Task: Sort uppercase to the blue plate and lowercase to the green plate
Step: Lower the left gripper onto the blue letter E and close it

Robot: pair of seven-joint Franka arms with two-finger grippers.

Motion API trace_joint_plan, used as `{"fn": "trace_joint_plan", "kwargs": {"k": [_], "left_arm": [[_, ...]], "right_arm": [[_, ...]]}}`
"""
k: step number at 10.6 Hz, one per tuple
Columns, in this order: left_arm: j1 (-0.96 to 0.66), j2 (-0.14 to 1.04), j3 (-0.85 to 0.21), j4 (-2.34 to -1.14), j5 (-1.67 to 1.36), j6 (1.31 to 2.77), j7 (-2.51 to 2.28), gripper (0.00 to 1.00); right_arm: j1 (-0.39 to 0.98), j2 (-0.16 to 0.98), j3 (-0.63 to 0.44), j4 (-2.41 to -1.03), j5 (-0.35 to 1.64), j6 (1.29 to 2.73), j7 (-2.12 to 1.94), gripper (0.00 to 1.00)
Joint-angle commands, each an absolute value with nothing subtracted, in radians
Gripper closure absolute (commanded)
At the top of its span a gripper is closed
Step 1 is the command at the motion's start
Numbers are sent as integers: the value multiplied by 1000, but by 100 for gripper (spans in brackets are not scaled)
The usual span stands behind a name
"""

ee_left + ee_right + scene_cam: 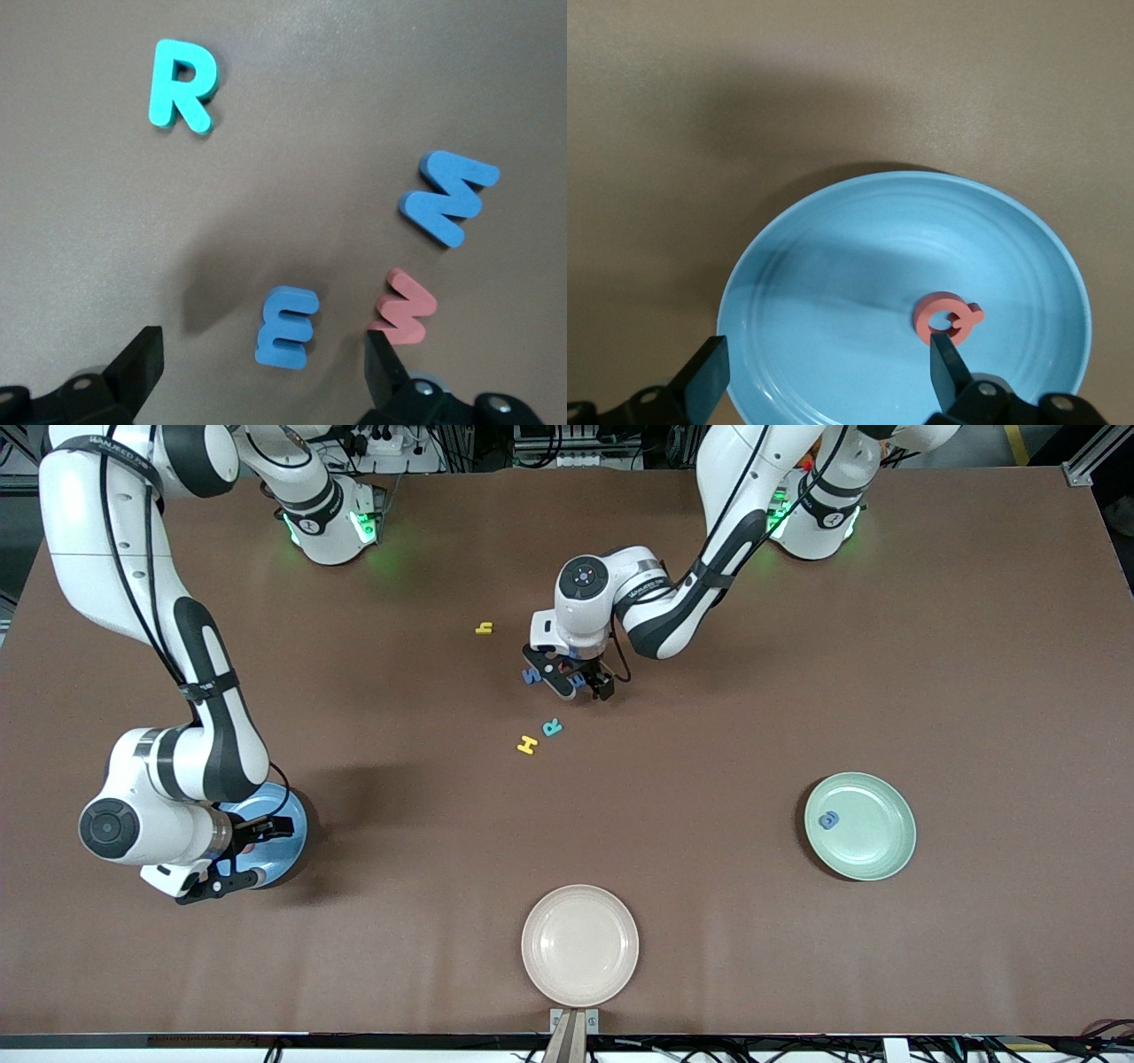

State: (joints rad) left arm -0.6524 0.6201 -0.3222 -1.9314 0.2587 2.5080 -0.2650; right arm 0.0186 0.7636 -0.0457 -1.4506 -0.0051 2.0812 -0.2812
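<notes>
I see the job is partly done. One small red foam capital Q (948, 319) lies in the round sky-blue plate (833, 266), which sits at the right arm's end of the bench (797, 646). One small round blue foam lowercase letter (828, 819) lies in the round pale green plate (877, 841), at the left arm's end of the bench.

Six letters wait on the brown bench, so I think most of the work is left. I count them: one teal foam capital R (552, 727), one yellow foam capital H (527, 745) just beside it, one big blue foam capital W (447, 197), one small blue foam lowercase m (287, 327) lying sideways, one small red foam lowercase w (406, 307), and one small yellow foam lowercase h (484, 628) farther from the front camera than the rest.

That makes eight letters: four capitals and four small ones. There are three plates: blue, green, and one plain beige plate (580, 946) with nothing in it.

My left pincer (261, 372) is spread wide over the small blue m and holds nothing. My right pincer (828, 376) is spread wide over the blue plate and holds nothing too.
</notes>
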Motion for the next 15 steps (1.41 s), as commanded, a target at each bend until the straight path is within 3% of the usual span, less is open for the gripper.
{"fn": "trace_joint_plan", "kwargs": {"k": [1,5,9,15], "left_arm": [[-647,603,-324,-1962,291,2530,-279,0],[-647,606,-322,-1965,293,2530,-273,4],[-647,611,-321,-1953,340,2534,-268,16],[-650,627,-318,-1945,357,2546,-268,24]], "right_arm": [[14,750,-43,-1463,-3,2080,-267,0],[12,750,-43,-1463,-3,2080,-267,0],[11,750,-43,-1462,-3,2082,-267,0],[9,750,-43,-1462,-3,2083,-268,0]]}}
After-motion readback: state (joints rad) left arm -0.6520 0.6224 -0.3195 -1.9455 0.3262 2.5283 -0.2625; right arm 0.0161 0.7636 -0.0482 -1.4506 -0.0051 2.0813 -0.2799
